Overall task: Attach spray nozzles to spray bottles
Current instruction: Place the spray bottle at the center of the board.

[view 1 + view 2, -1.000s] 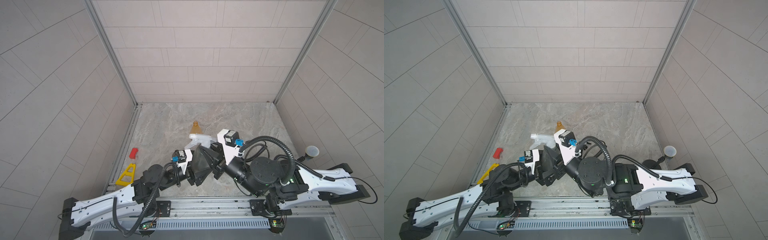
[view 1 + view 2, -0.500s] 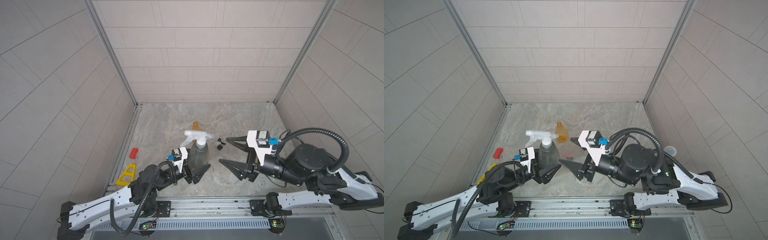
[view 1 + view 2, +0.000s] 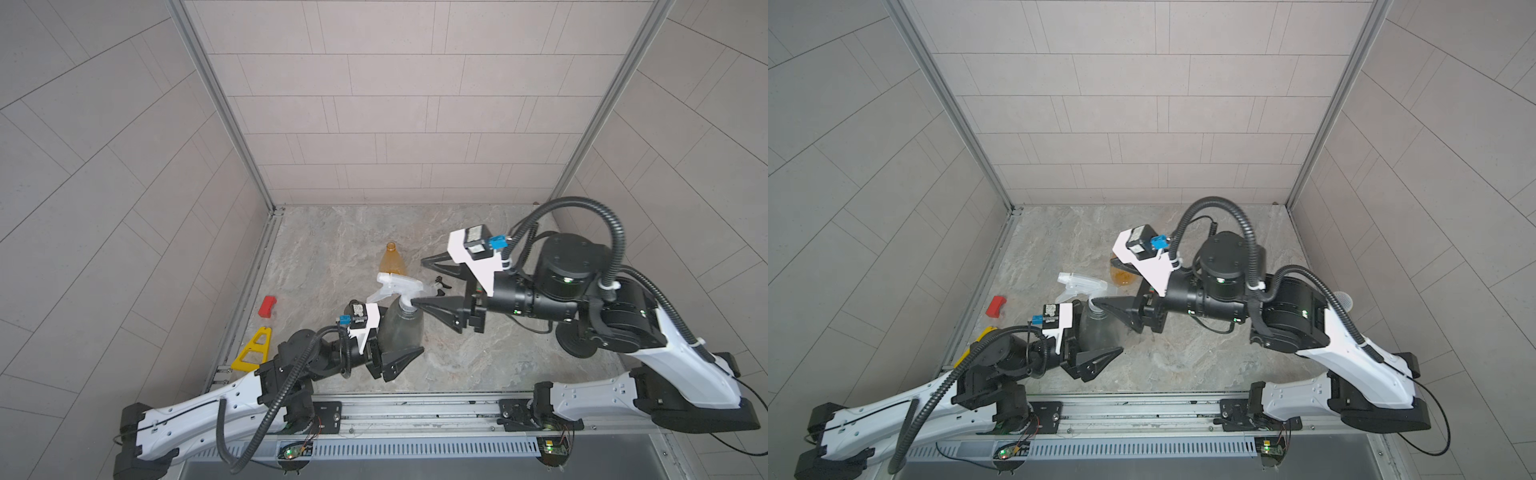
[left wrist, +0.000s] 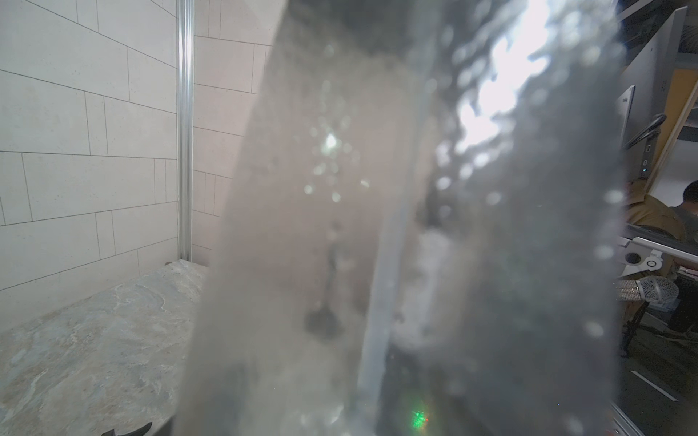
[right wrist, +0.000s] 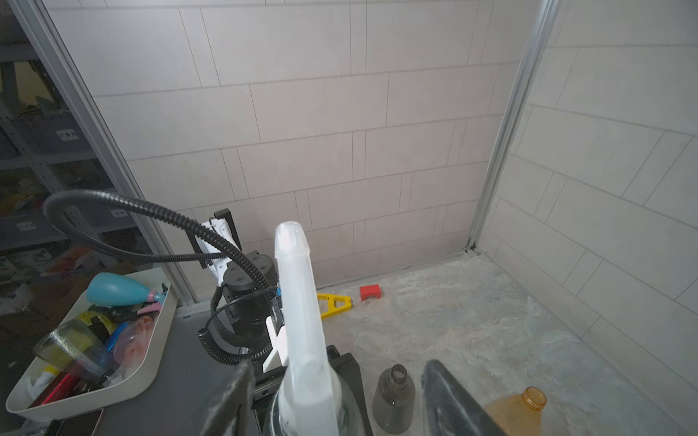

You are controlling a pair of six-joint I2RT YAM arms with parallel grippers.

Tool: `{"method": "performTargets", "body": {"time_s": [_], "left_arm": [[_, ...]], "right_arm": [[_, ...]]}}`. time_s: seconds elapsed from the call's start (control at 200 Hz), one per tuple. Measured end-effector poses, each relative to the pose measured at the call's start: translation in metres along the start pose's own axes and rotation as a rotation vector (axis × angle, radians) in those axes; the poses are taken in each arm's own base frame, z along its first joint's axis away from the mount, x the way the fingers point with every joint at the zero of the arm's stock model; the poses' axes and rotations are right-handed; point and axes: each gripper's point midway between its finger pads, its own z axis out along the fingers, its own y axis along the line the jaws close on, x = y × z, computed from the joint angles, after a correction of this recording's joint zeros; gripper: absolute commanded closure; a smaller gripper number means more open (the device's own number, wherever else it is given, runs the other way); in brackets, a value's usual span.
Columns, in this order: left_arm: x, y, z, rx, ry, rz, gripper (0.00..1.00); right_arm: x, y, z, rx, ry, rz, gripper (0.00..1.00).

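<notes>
Our right pincer [image 3: 420,282], backed off a moment ago, has returned with jaws apart astride the white nozzle [image 3: 395,284] at frame centre. Our left pincer [image 3: 1100,332] clamps the grey bottle [image 3: 402,324] upright just below. We judge another tightening twist is due.

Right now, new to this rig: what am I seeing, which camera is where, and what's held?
Two robot arms with two-finger grippers stand at a marbled grey tabletop. The top views look down from overhead; each wrist view sits on its arm. The left gripper is shut on a smoky grey cone-shaped plastic bottle topped by a white plastic trigger spray nozzle. The right gripper is open, jaws either side of that nozzle. An orange-amber plastic bottle, a second uncapped grey bottle, a red block and a yellow triangular frame rest on the surface.
</notes>
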Motion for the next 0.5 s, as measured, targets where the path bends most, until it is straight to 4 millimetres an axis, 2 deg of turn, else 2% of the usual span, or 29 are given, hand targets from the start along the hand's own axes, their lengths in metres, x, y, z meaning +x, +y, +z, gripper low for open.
{"method": "performTargets", "body": {"time_s": [0.145,0.5], "left_arm": [[0.004,0.002,0.001,-0.006,0.015,0.005,1.0],[0.011,0.004,0.004,-0.017,0.038,0.003,1.0]], "right_arm": [[0.016,0.001,0.018,-0.019,0.065,0.007,0.54],[0.01,0.003,0.01,-0.024,0.049,0.025,0.84]]}}
